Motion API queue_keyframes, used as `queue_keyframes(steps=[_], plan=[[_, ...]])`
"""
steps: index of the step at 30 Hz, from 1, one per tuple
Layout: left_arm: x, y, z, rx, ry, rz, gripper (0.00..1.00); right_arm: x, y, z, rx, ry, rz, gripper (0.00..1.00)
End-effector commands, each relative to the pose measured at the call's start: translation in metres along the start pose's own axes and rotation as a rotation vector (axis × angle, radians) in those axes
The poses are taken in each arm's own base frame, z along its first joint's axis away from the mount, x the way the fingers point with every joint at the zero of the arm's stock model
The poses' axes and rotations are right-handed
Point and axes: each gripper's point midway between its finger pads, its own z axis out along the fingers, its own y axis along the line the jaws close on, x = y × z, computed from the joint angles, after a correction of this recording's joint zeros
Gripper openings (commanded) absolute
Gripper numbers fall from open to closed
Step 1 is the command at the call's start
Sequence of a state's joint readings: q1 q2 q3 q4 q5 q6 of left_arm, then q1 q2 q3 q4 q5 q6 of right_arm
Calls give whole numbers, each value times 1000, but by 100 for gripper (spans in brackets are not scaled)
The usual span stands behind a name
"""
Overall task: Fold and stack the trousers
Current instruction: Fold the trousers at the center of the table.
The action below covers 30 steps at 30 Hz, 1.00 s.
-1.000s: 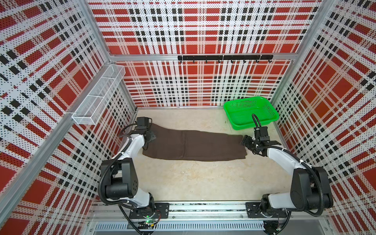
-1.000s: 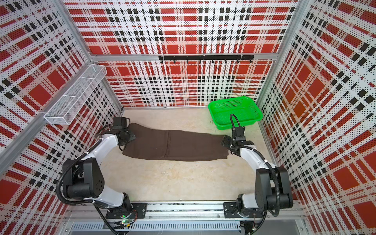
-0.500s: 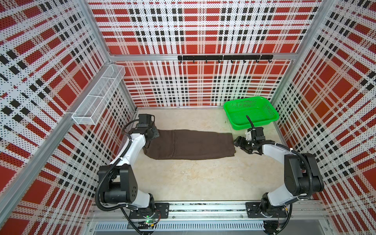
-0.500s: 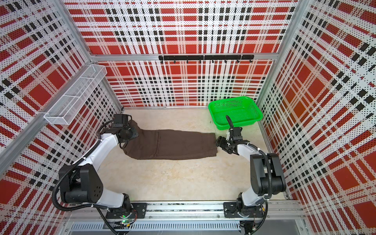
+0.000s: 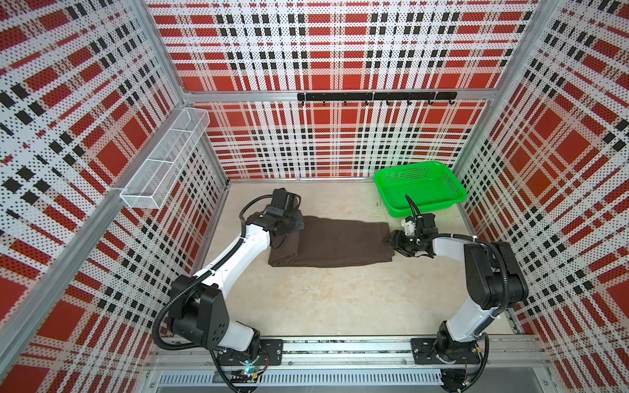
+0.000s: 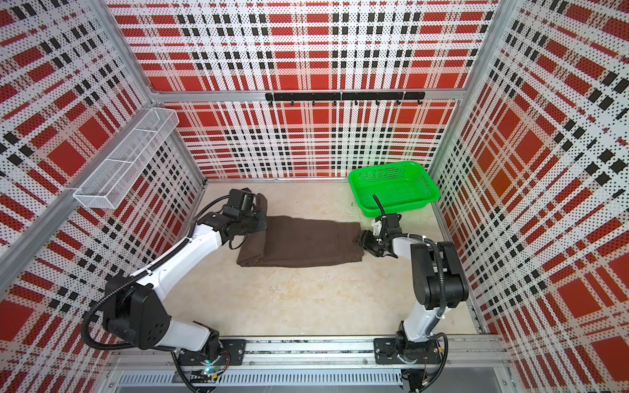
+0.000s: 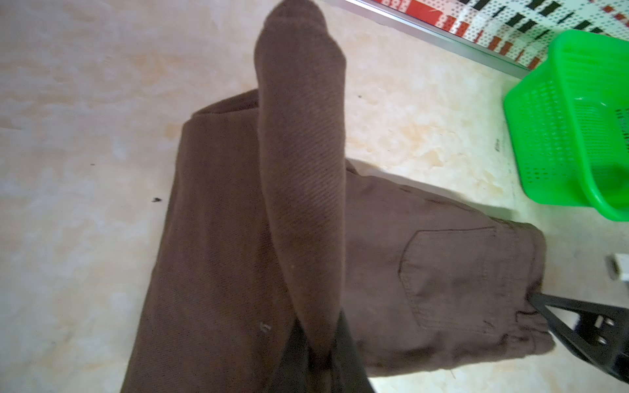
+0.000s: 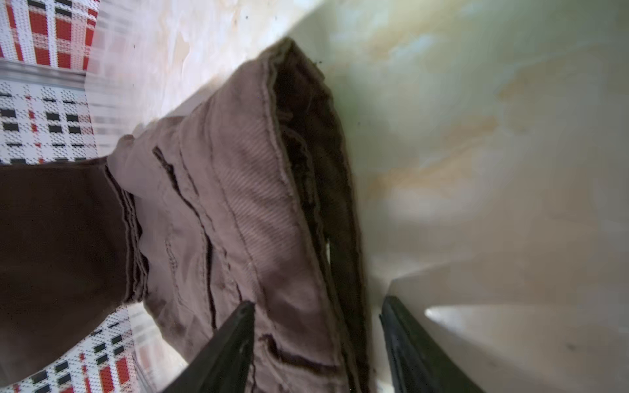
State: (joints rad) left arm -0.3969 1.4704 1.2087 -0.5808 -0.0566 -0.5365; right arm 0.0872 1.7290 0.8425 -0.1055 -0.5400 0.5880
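A robot cell with red, black and white plaid walls, seen from above. On the left wall hangs a white wire shelf (image 5: 166,160). Below it the left arm reaches over a pale marbled table (image 5: 323,299). Its left pincer (image 5: 294,226) is clamped tight on one end of the trousers (image 5: 337,243), and the left wrist view shows a strip of brown leg cloth rising from between the closed jaws.

The trousers are dark brown and lie as a long folded band across the middle of the table, between the two arms. The left end is doubled over on itself. A back pocket (image 7: 449,279) faces up near the right end.

At that right end sits the right pincer (image 5: 396,240), low on the table. In the right wrist view its jaws stand apart, astride the edge of the waistband (image 8: 258,190), with one finger (image 8: 238,326) on the cloth and a gap beside the other, so it is not gripping.

Behind the right pincer, in the far right corner, is a bright green basket (image 5: 429,208), just beside the trousers but apart from them. A black hook rail (image 5: 376,96) runs along the back wall.
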Motion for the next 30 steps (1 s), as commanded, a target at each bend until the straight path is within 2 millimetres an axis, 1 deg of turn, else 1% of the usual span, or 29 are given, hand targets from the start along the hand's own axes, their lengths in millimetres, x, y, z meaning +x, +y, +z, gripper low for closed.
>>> queue_keyframes(steps=[1, 5, 10, 11, 16, 19, 24, 28, 30], plan=[[-8, -45, -1, 100, -45, -21, 0, 11, 0, 13, -6, 49, -16, 56], [11, -91, 11, 166, -13, 12, 0, 17, 4, 20, -11, 70, -29, 43], [37, -141, 33, 215, 33, 58, 0, 23, 7, 26, -13, 85, -38, 32], [43, -153, 37, 228, 44, 68, 0, 24, 8, 26, -14, 86, -39, 31], [70, -193, 61, 253, 89, 113, 0, 31, 12, 31, -21, 97, -45, 28], [83, -212, 72, 269, 109, 132, 0, 34, 14, 34, -24, 105, -48, 27], [91, -243, 75, 312, 113, 156, 0, 39, 17, 36, -30, 111, -50, 27], [93, -259, 74, 333, 105, 165, 0, 40, 18, 36, -32, 111, -53, 27], [92, -263, 76, 332, 104, 169, 0, 40, 19, 36, -32, 110, -53, 27]])
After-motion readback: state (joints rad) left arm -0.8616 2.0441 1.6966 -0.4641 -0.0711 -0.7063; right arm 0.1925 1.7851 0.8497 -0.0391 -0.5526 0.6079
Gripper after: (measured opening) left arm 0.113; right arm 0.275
